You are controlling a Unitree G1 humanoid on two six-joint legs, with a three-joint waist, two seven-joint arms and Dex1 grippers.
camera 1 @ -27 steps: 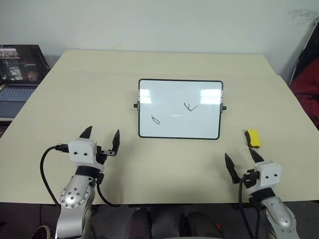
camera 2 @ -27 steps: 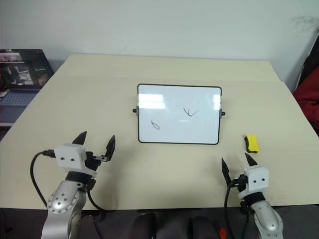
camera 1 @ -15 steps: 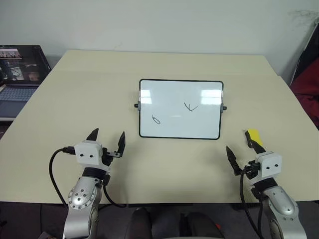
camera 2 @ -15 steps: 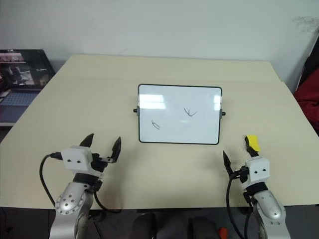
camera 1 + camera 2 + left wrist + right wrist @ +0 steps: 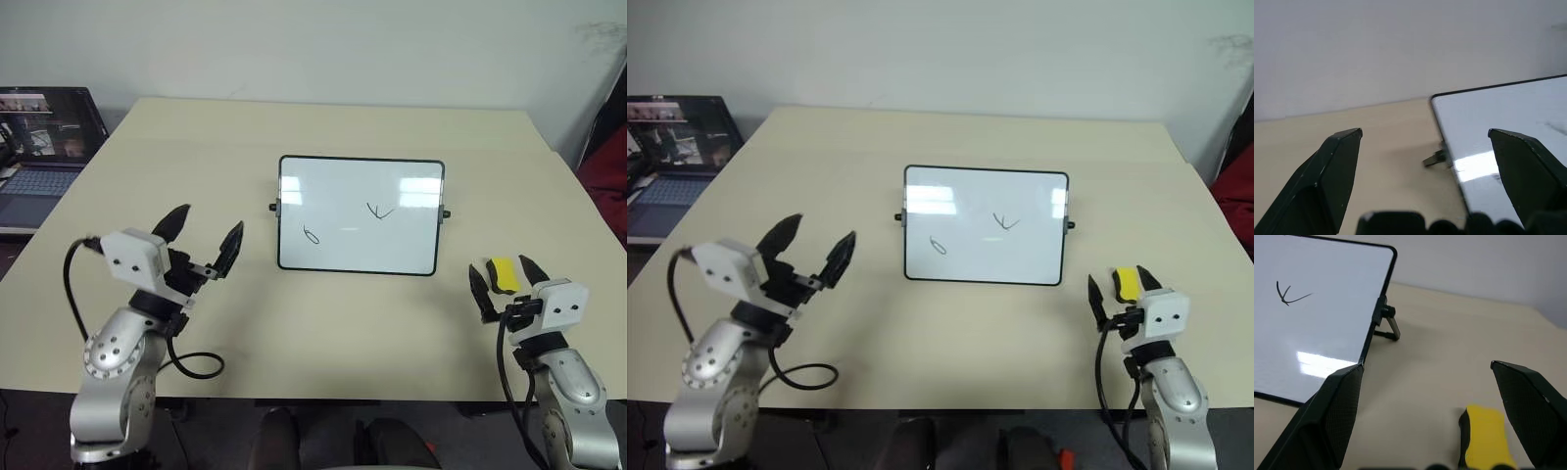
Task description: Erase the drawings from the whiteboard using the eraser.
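Observation:
The whiteboard [image 5: 361,186] stands propped in the middle of the table. It carries two drawings, a small loop [image 5: 311,235] and a check-like mark [image 5: 378,210]. The yellow eraser [image 5: 503,274] lies on the table to the right of the board. My right gripper [image 5: 500,267] is open, and in the right wrist view the eraser [image 5: 1485,436] lies between its spread fingers [image 5: 1339,406], with neither touching it. My left gripper [image 5: 211,219] is open and held above the table, left of the board. In the left wrist view it points at the board's edge [image 5: 1449,132].
An open laptop [image 5: 44,137] sits on a lower surface past the table's left edge. Something dark red [image 5: 607,186] stands at the far right. A black cable [image 5: 191,367] loops near the left arm, at the table's front edge.
My right gripper has moved forward and to the right, so the eraser now lies between its fingers. My left gripper has risen and tilted up towards the board.

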